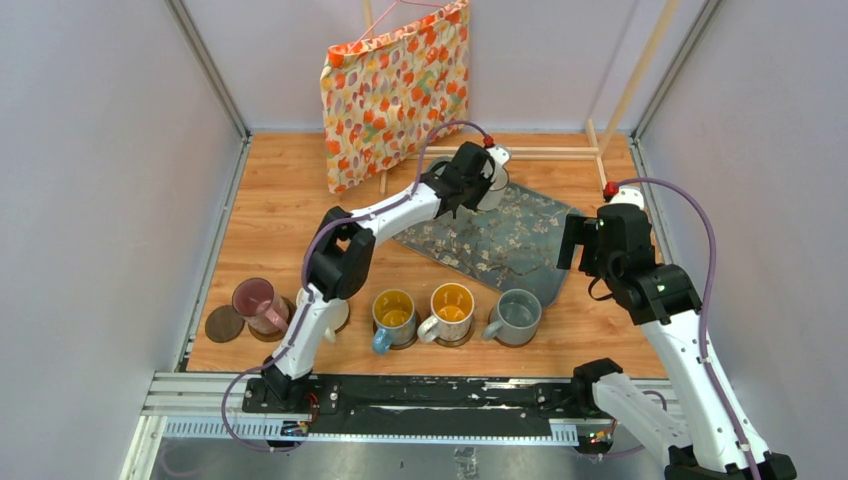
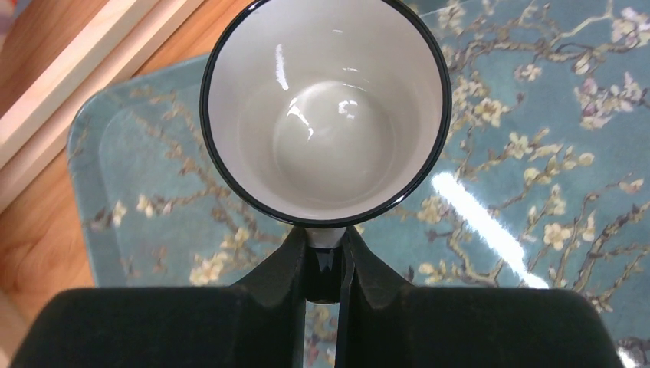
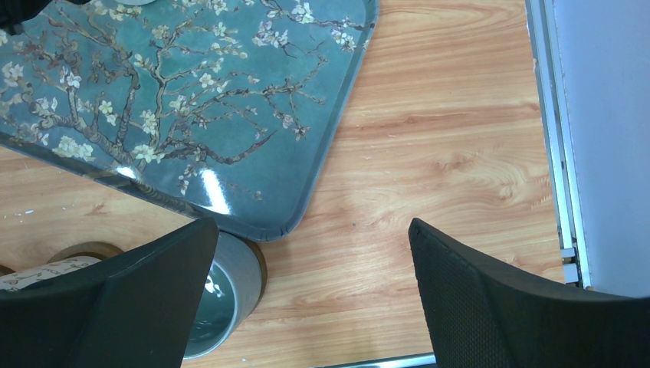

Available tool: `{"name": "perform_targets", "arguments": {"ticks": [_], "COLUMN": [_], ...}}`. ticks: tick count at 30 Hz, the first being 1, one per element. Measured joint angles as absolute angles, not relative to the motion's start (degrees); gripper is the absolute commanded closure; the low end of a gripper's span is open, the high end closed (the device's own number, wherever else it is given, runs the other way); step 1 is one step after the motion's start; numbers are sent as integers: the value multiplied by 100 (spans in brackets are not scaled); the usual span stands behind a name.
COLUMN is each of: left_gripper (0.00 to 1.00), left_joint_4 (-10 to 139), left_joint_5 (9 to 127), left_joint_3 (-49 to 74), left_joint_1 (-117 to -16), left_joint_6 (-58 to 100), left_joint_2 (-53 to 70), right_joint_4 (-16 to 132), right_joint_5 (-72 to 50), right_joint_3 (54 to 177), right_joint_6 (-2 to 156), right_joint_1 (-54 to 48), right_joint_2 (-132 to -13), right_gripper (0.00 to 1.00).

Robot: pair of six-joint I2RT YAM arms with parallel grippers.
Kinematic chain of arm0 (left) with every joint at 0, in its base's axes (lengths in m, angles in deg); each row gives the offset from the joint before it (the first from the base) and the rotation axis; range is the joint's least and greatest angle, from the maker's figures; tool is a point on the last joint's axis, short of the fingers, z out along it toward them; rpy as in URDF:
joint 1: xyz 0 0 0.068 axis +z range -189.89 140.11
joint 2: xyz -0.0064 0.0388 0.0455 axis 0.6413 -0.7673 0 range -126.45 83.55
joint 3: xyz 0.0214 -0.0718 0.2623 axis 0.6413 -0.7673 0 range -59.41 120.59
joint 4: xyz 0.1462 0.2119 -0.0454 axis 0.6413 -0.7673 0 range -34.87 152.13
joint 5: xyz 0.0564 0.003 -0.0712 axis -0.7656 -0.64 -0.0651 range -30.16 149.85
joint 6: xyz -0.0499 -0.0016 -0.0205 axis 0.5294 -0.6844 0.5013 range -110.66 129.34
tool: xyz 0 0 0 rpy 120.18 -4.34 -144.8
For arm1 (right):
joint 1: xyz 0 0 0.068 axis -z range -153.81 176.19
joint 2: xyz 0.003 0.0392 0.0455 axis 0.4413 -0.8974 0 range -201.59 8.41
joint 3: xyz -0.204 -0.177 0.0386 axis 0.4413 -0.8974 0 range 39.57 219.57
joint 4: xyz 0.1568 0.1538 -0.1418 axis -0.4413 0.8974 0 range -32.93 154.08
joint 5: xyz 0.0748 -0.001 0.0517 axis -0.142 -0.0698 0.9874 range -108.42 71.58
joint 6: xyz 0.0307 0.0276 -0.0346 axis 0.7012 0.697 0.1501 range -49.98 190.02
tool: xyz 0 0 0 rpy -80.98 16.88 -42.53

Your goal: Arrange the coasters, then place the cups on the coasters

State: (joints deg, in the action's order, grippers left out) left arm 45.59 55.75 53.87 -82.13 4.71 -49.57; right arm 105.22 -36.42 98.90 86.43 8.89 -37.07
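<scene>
The white cup with a dark rim [image 2: 329, 115] is at the far corner of the floral tray [image 2: 529, 230]; my left gripper [image 2: 323, 239] is shut on its handle. From above, that left gripper [image 1: 470, 178] and the cup [image 1: 497, 186] sit at the tray's back end. Along the front stand a pink cup [image 1: 254, 299], a blue-handled yellow-inside cup [image 1: 393, 313], a white yellow-inside cup [image 1: 452, 308] and a grey cup [image 1: 518, 316], each on a brown coaster. One bare coaster [image 1: 224, 323] lies far left. My right gripper [image 3: 313, 230] hangs open and empty beside the grey cup [image 3: 230, 285].
A floral fabric bag [image 1: 396, 90] hangs on a wooden frame at the back. The tray [image 1: 520, 235] lies slanted in the middle right. My left arm's elbow [image 1: 335, 262] covers the spot between the pink and blue-handled cups. Grey walls close in both sides.
</scene>
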Motion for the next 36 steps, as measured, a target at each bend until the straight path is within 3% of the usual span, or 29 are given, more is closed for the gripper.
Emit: {"name": "perform_targets", "arguments": {"ticks": [20,36], "left_gripper": [100,100], "left_joint_4": [4821,3591], "left_joint_5": [3680,1887], "left_joint_3": [2399,626], "left_joint_1": [-8213,-7673], "left_joint_6": [1466,2690], "left_joint_2": [-1624,1156], "right_joint_4": [10511,10480], "right_joint_5": [-3526,-3111], "right_joint_3": [9881,9844], "right_joint_6": [8643,8647], "right_joint_1": [889,878], "right_joint_2": [-3418,-3412], "right_gripper": [0,0]}}
